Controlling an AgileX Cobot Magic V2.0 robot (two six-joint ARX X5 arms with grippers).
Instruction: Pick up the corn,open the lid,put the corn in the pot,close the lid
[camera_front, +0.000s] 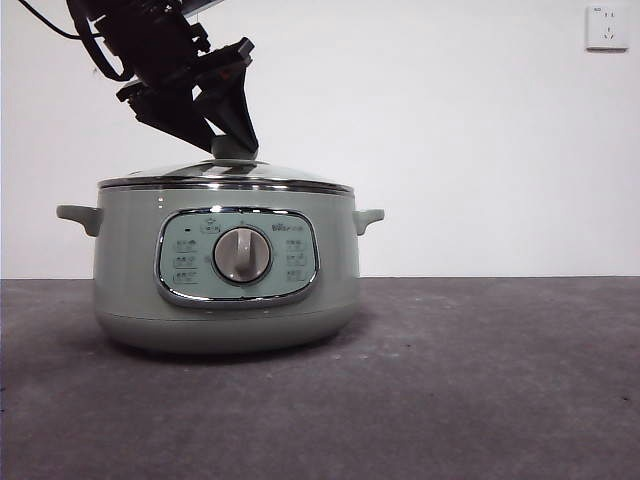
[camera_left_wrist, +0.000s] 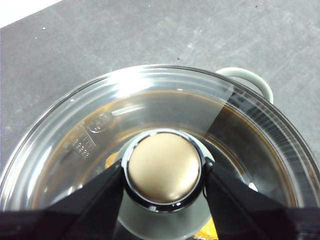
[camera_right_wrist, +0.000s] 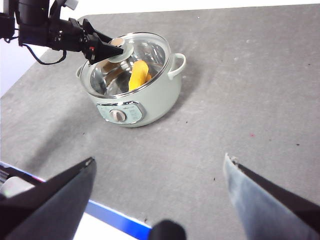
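The sage-green pot (camera_front: 130, 270) stands on the dark table with the glass lid (camera_front: 285, 176) seated on its rim. My left gripper (camera_front: 232, 148) reaches down from the upper left, its jaws shut on either side of the lid's knob (camera_left_wrist: 164, 167). Through the glass, the right wrist view shows the yellow corn (camera_right_wrist: 139, 74) lying inside the pot (camera_right_wrist: 155, 102). An orange sliver of the corn (camera_left_wrist: 207, 233) also shows under the lid (camera_left_wrist: 165, 107) in the left wrist view. My right gripper (camera_right_wrist: 159, 159) hangs open, high above the table and well away from the pot, holding nothing.
A white wall socket (camera_front: 607, 27) sits high on the back wall at the right. In the right wrist view a blue and white edge (camera_right_wrist: 115, 220) runs along the near side of the grey table (camera_right_wrist: 240, 90).
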